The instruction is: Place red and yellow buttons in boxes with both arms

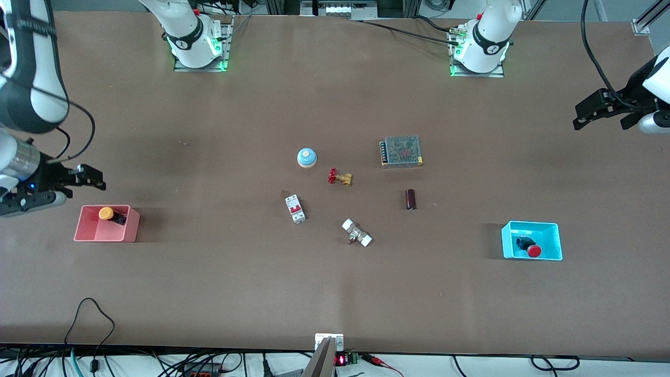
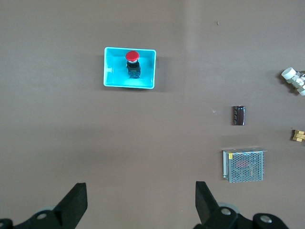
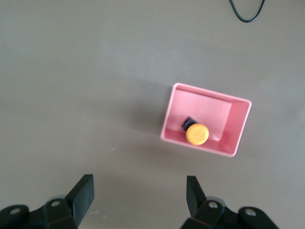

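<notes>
Jaws apart and empty on both: left gripper [image 1: 602, 112] raised over bare table at the left arm's end, right gripper [image 1: 86, 177] raised beside the pink box [image 1: 84, 230]. Two smooth plastic boxes, one round-capped button each: yellow button [image 1: 106, 213] in pink, red button [image 1: 533, 251] in the cyan box [image 1: 556, 242]. Between them on the matte brown table [image 1: 209, 288], one mesh-topped grey unit [image 1: 402, 151] and one blue dome [image 1: 306, 156].

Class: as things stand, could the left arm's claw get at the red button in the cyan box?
Probably yes. The left claw is open and empty above bare table, and the red button lies uncovered in the open-topped cyan box, with nothing between them.
</notes>
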You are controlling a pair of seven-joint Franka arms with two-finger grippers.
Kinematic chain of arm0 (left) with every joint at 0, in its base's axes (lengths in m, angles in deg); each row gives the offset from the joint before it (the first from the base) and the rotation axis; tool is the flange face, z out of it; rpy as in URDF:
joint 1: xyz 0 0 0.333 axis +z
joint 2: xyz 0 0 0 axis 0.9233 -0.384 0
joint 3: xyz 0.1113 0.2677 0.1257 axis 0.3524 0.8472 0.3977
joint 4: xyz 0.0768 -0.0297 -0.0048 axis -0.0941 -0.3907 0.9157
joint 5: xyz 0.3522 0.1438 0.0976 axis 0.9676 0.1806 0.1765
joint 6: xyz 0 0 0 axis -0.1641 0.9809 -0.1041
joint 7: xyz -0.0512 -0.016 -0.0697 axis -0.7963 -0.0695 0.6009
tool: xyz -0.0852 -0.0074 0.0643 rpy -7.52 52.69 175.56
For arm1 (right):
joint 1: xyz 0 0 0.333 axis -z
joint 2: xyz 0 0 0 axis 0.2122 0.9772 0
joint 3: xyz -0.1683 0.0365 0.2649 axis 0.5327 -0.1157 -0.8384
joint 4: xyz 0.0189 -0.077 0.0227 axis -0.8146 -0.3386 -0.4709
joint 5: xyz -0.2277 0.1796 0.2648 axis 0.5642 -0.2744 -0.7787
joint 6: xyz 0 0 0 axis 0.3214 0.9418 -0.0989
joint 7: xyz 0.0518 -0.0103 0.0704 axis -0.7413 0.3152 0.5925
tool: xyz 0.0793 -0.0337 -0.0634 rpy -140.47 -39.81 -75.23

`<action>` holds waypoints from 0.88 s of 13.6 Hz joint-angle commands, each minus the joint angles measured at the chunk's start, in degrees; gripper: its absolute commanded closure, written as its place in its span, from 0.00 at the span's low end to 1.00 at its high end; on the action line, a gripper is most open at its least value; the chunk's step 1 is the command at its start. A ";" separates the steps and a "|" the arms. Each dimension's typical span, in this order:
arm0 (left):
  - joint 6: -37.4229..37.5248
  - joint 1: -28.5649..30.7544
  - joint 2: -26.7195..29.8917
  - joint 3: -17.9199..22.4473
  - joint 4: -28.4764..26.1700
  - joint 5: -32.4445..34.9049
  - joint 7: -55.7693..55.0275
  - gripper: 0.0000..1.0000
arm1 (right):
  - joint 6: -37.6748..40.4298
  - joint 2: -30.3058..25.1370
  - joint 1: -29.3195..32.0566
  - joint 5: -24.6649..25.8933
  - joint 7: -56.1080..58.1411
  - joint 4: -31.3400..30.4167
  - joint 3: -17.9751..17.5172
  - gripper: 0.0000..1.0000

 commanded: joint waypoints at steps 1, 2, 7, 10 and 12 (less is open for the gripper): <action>0.37 0.35 0.13 -0.17 0.13 -0.19 0.55 0.00 | 7.02 -6.85 -1.24 -0.92 -6.57 -2.14 -1.41 0.00; 0.20 0.35 0.13 -0.17 0.13 -0.19 0.55 0.00 | 7.83 -8.61 -1.24 -0.92 -9.38 -2.14 -2.90 0.00; 0.20 0.35 0.22 -0.17 0.13 -0.19 0.55 0.00 | 10.91 -12.67 -1.15 -0.83 -19.60 -0.39 -7.49 0.00; 0.20 0.35 0.22 -0.26 0.13 -0.19 0.55 0.00 | 11.09 -12.32 -1.24 0.05 -19.69 0.41 -8.18 0.00; 0.28 0.35 0.22 -0.26 0.13 -0.19 0.55 0.00 | 11.87 -12.06 -1.06 1.09 -19.60 1.02 -8.10 0.00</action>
